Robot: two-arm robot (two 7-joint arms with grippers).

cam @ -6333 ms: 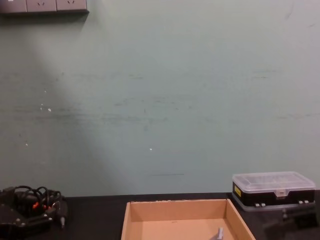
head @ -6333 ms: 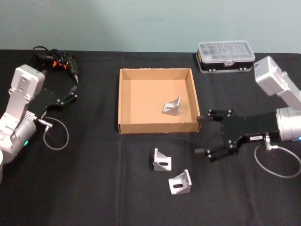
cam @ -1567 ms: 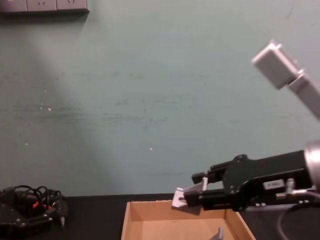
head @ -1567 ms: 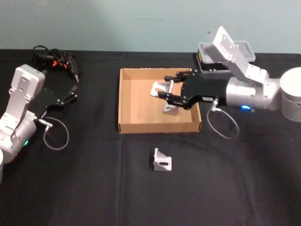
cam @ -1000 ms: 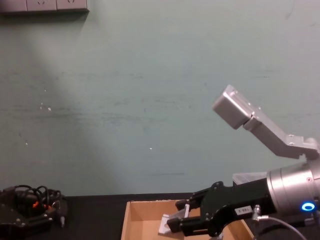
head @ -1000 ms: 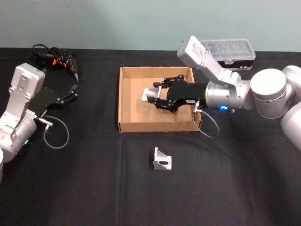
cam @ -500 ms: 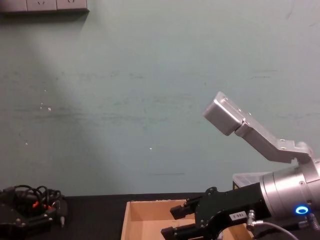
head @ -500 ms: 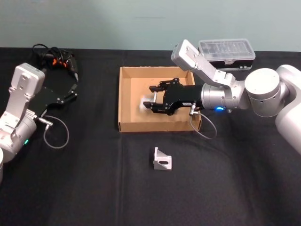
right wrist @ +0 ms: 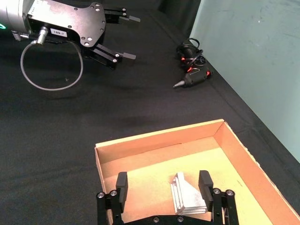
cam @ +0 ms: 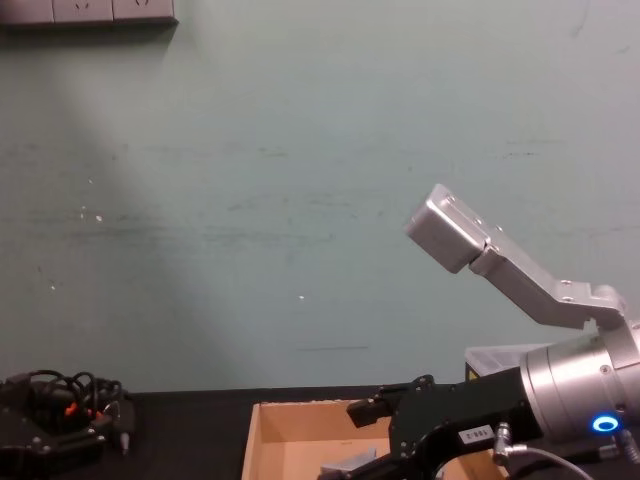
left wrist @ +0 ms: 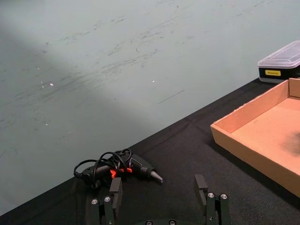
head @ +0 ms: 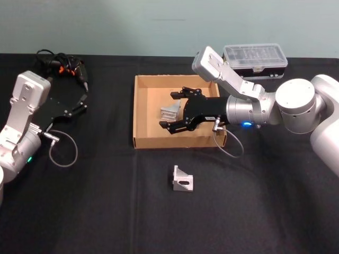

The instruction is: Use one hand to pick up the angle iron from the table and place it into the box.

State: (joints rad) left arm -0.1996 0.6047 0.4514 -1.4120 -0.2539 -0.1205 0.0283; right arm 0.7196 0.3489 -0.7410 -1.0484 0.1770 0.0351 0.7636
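Saw the right pincer [head: 168, 111] low over the box [head: 175, 143], spread wide and holding nothing. Saw one bracket [head: 169, 112] lying on the box floor, right between the fingers [right wrist: 205, 183], seemingly touching neither. Needed a slow, straight lift next, fingers kept wide, so as not to bump the bracket or catch the box wall. Then needed a trip to the other bracket [head: 182, 180], lying on the tabletop [head: 106, 211] near the box. Saw the left pincer [head: 83, 103] parked far left, spread too.

Silver arms [head: 253, 110], black left tool [head: 85, 100] and right tool [head: 168, 110].
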